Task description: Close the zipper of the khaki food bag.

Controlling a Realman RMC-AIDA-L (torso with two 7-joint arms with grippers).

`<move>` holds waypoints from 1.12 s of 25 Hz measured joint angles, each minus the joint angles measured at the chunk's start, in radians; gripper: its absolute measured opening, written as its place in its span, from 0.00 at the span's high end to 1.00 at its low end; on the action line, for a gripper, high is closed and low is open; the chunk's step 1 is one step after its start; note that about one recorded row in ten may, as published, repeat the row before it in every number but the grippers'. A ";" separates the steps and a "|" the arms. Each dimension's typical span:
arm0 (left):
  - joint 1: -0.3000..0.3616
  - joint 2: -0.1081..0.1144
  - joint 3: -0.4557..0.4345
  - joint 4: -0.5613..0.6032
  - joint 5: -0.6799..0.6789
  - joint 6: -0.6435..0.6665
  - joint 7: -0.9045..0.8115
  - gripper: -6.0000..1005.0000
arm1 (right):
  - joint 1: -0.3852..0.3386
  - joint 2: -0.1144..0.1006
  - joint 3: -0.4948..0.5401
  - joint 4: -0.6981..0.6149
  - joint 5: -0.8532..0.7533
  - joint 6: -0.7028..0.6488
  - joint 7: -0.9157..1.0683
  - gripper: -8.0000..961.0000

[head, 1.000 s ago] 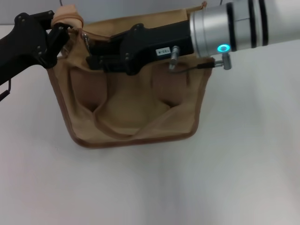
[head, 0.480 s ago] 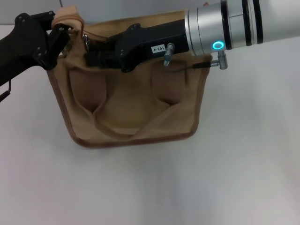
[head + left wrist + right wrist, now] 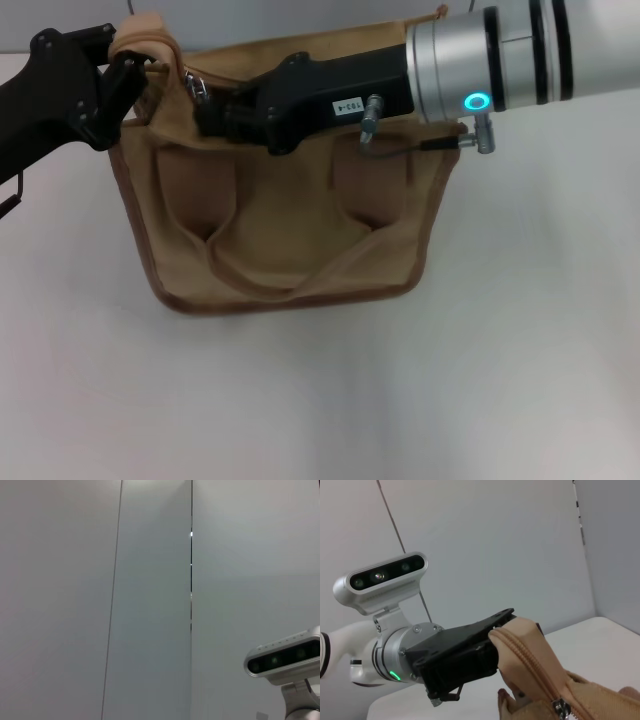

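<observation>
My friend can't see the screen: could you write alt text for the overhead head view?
A khaki food bag stands on a white table; the left pincer grips its top corner, while the right pincer reaches across the top by the silver zipper slider.

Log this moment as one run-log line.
left gripper: shut on bag corner, holding it taut | right gripper: at slider near left end | zipper: closed behind slider | bag: upright on table

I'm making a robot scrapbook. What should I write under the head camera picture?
Left claw pinches the khaki food bag corner while right claw reaches the zipper pull.
</observation>
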 joint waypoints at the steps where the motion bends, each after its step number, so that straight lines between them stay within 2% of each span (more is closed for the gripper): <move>1: 0.000 0.000 0.000 0.000 -0.001 0.000 0.000 0.90 | -0.008 0.000 0.000 -0.010 0.000 0.000 0.000 0.98; 6: 0.003 -0.001 0.000 0.000 -0.007 0.001 -0.006 0.89 | -0.049 -0.003 0.017 -0.058 -0.014 -0.001 0.035 0.98; 11: 0.004 -0.001 0.000 0.000 -0.023 -0.002 -0.016 0.89 | -0.091 -0.005 0.106 -0.109 -0.135 -0.023 0.119 0.98; 21: -0.005 0.003 0.000 0.000 -0.041 -0.026 -0.036 0.88 | -0.205 -0.005 0.408 -0.220 -0.367 -0.128 0.211 0.99; 24: -0.008 0.005 0.000 0.000 -0.050 -0.043 -0.038 0.88 | -0.235 -0.003 0.504 -0.235 -0.368 -0.181 0.202 0.99; 28: -0.015 0.006 0.000 0.000 -0.051 -0.052 -0.039 0.87 | -0.277 -0.004 0.608 -0.225 -0.280 -0.257 0.132 0.99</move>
